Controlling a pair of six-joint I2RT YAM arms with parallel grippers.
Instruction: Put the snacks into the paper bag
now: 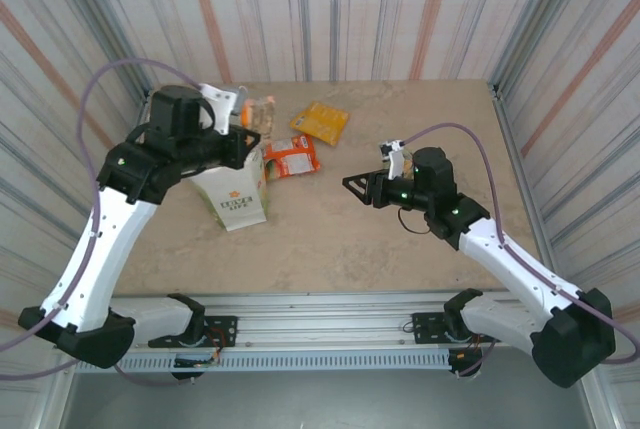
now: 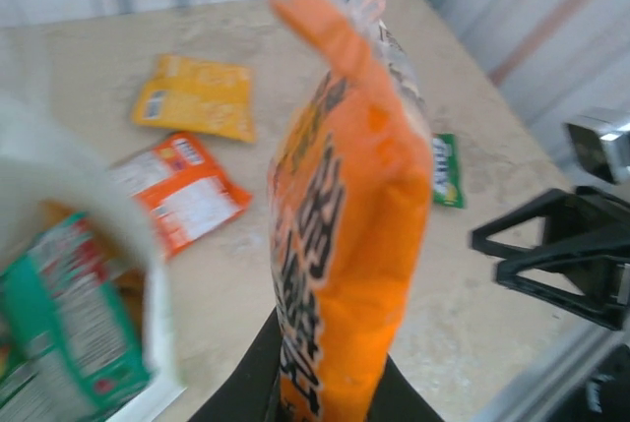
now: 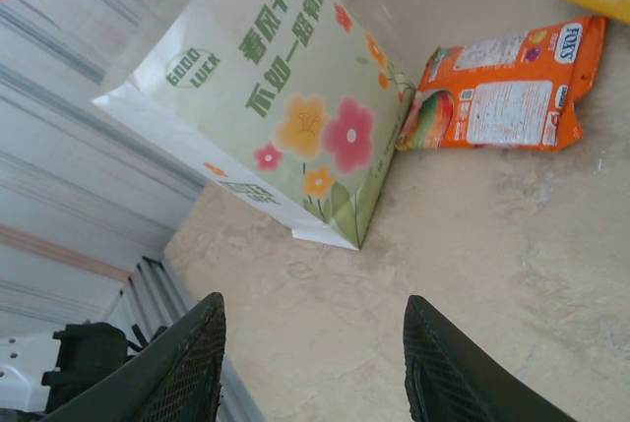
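My left gripper (image 1: 248, 137) is shut on an orange snack packet (image 2: 345, 225), holding it upright right beside the open top of the paper bag (image 1: 236, 195). The bag's white rim (image 2: 123, 235) shows at the left of the left wrist view, and a teal-red packet (image 2: 59, 314) lies inside it. On the table to the right of the bag lie a red-orange packet (image 1: 293, 157) and a yellow-orange packet (image 1: 320, 121). A small green packet (image 2: 445, 168) lies further right. My right gripper (image 1: 356, 187) hovers open and holds nothing, facing the bag's flower-printed side (image 3: 295, 117).
Striped walls close in the table on three sides. The metal rail (image 1: 320, 334) carrying the arm bases runs along the near edge. Bare tabletop (image 1: 330, 239) lies between the bag and the right gripper.
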